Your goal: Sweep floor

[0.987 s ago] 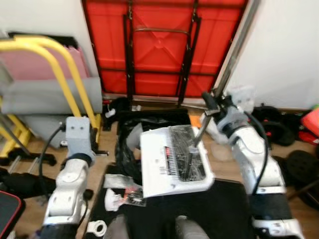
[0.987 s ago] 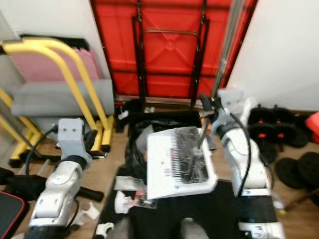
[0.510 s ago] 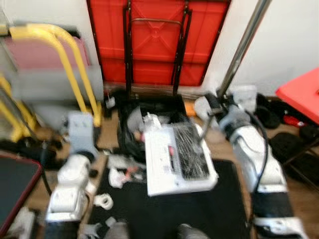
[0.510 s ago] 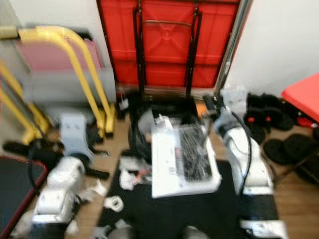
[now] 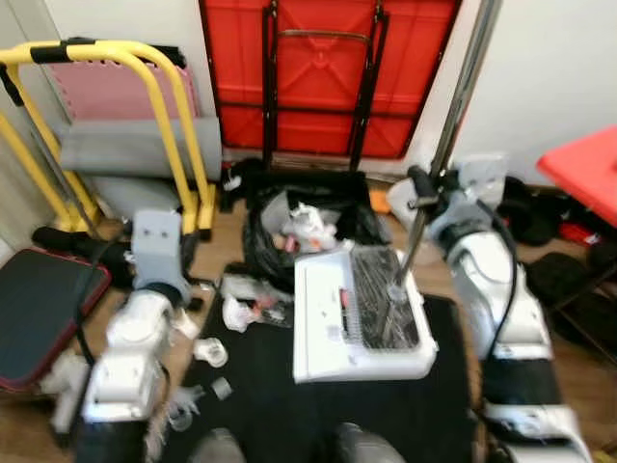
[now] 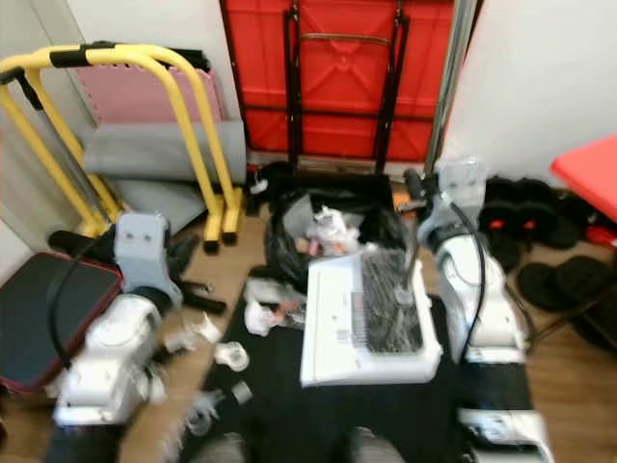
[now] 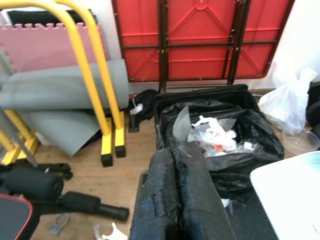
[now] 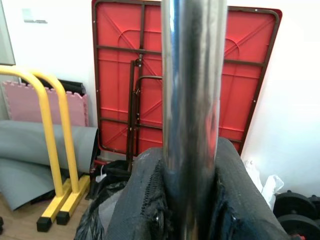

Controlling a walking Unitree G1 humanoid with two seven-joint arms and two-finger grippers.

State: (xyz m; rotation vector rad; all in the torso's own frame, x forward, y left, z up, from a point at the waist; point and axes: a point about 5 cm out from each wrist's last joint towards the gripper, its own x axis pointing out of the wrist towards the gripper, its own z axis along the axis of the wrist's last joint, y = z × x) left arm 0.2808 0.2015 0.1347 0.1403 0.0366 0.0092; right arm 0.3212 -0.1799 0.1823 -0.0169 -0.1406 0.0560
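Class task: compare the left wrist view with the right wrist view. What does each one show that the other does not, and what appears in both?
Left wrist view alone: the left gripper, fingers pressed together, white litter inside the black bin bag, and a white plastic bag.

Right wrist view alone: the right gripper clamped on the broom's metal pole, and dumbbell weights.

Both: the red folded table, yellow bars, grey mat.

Even, bright indoor light filled every view, with no hard shadows and no single source to be made out. The head views were soft overall, and motion blur smeared the left arm point(image 5: 130, 357) and the litter at about seven o'clock. The wrist views were sharper farther off, while the near black fingers point(image 7: 177, 200) lay out of focus. A bright glare streak ran the length of the metal pole point(image 8: 192, 105), at twelve o'clock.
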